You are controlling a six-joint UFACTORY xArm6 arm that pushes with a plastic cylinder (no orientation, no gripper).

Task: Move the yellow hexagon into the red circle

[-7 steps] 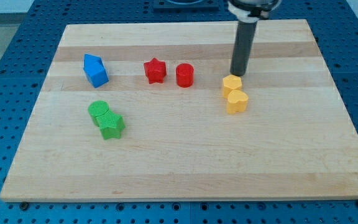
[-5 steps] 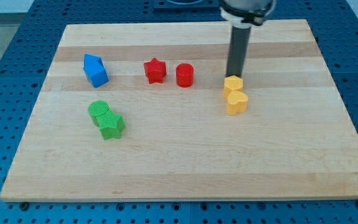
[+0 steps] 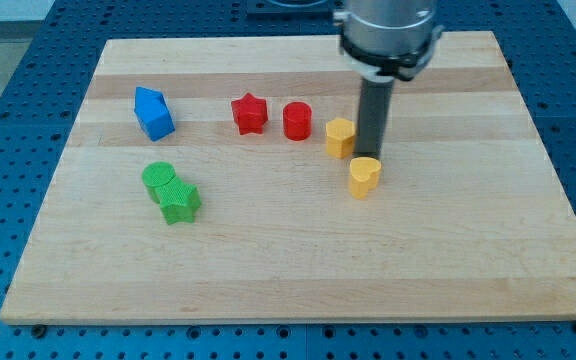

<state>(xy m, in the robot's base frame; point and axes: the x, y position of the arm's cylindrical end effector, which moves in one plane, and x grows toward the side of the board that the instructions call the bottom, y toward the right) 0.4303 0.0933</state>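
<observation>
The yellow hexagon [image 3: 340, 138] lies right of centre, a short gap to the right of the red circle [image 3: 297, 120]. My tip [image 3: 367, 155] is just right of and below the hexagon, touching or nearly touching it. A second yellow block, heart-like [image 3: 364, 177], sits directly below my tip, apart from the hexagon.
A red star [image 3: 250, 113] stands left of the red circle. A blue block [image 3: 153, 113] is at the left. A green circle [image 3: 160, 180] and a green star [image 3: 179, 201] touch each other at lower left. The wooden board [image 3: 288, 260] ends at all sides.
My tip has moved down and left, between the two yellow blocks. The hexagon has slid left toward the red circle; the other yellow block has shifted down and left.
</observation>
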